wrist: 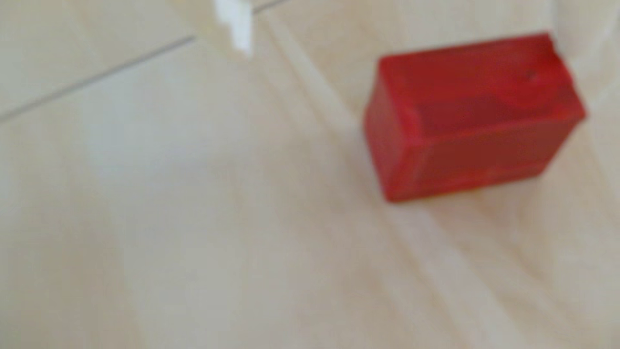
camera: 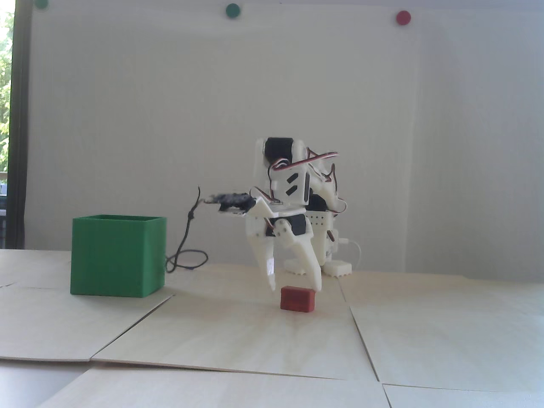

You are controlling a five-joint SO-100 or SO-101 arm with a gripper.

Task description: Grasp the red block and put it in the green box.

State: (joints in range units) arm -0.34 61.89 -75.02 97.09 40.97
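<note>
The red block lies on the pale wooden table, in front of the arm's base. My white gripper points down over it with its jaws open. One fingertip hangs just left of the block, and the other is at the block's right top corner. In the blurred wrist view the red block sits at the right, close to the right finger. The left fingertip is well apart from it, and the gripper holds nothing. The green box stands on the table far to the left, its top open.
A black cable loops on the table between the green box and the arm. The arm's base stands behind the block. Wooden panels with seams cover the table; their front edge drops off at lower left. Coloured dots are on the wall.
</note>
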